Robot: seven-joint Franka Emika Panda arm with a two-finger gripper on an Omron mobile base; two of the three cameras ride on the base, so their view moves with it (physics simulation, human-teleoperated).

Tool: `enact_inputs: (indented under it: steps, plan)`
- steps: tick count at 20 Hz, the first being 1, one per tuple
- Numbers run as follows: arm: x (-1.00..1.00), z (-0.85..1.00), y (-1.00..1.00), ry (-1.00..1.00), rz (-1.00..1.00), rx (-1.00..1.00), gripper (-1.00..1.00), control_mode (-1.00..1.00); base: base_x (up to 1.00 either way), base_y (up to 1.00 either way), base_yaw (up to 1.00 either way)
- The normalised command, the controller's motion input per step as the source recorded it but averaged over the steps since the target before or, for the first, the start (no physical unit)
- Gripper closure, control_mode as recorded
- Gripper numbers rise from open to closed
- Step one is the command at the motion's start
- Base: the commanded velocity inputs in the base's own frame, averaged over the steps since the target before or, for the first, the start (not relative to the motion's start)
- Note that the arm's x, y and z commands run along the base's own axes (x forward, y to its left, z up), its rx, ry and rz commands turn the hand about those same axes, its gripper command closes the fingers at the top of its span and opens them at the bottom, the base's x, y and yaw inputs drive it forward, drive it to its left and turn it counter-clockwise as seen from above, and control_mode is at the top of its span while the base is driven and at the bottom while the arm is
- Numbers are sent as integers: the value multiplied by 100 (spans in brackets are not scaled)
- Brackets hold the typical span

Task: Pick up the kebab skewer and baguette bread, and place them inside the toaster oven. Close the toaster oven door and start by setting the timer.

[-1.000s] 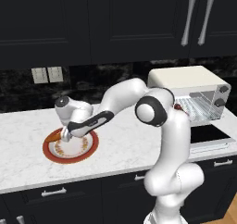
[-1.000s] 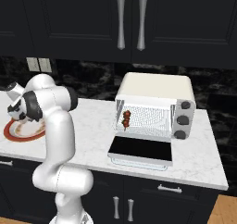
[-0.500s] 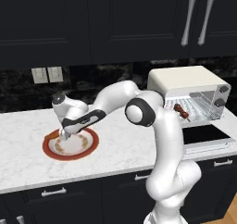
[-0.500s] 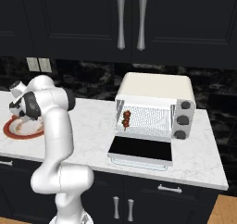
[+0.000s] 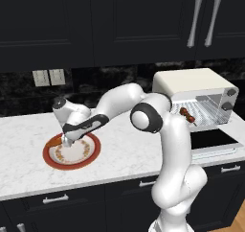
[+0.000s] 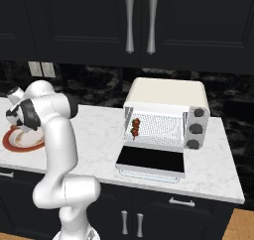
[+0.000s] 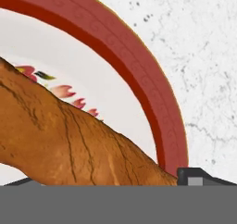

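Even, soft rendered light, dim dark cabinets, faint shadows, no blur.

The arm consists of glossy white, rounded tubular links joined at dark grey, disc-shaped joint caps. A wide white pedestal forms its base. The far link carries a dark grey band along its underside. The gripper body is white; one finger tip is dark and blocky.

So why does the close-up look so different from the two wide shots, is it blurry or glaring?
Hand view: sharp, evenly lit, just very near, so the baguette bread and plate rim loom large. Left base view: soft shadow beneath the gripper. Right base view: toaster oven evenly lit, no glare.
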Motion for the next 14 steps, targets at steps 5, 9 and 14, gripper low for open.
enact_inputs:
  steps: [5, 9, 14]
  plan:
    - [-66, 19, -40, -7, 7, 4, 100, -100, 0, 0, 0]
    - [-97, 54, -82, -17, 3, 13, 100, -100, 0, 0, 0]
    - [-100, 68, -100, -15, -1, 15, 100, -100, 0, 0, 0]
